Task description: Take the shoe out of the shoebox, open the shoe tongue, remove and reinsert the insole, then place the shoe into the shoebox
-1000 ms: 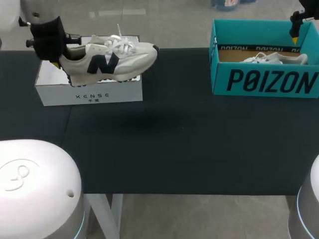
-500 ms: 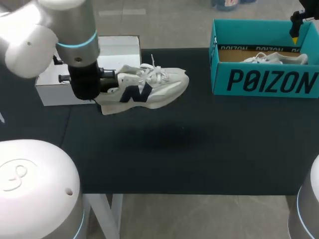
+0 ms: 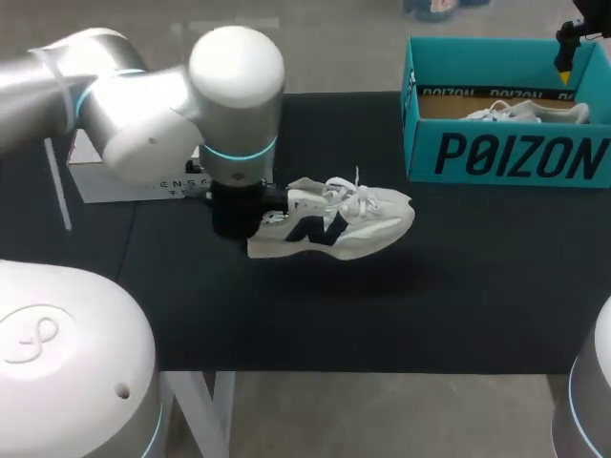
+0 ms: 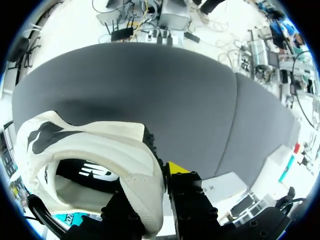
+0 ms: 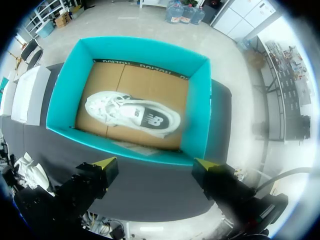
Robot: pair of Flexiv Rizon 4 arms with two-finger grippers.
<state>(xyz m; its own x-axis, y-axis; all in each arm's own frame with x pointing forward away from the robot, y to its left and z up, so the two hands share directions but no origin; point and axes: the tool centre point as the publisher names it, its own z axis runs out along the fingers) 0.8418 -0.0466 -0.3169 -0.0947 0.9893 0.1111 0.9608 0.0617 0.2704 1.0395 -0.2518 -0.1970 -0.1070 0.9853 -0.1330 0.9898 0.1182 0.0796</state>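
A white sneaker with a navy logo is held near the middle of the black table, toe pointing right. My left gripper is shut on its heel. In the left wrist view the heel collar sits pinched between the fingers, one yellow tip showing beside it. The sole is still clear of the table. A teal shoebox stands at the back right with a second white sneaker lying inside. My right gripper hangs open above that box, over its near wall, with the boxed sneaker ahead of it.
A white box stands at the back left, mostly hidden behind my left arm; it also shows beside the teal box as the white box in the right wrist view. Bare black table lies in front of the shoe.
My left arm has carried the sneaker from above the white box rightward and toward the front, down over the table's middle. The right arm has kept still.
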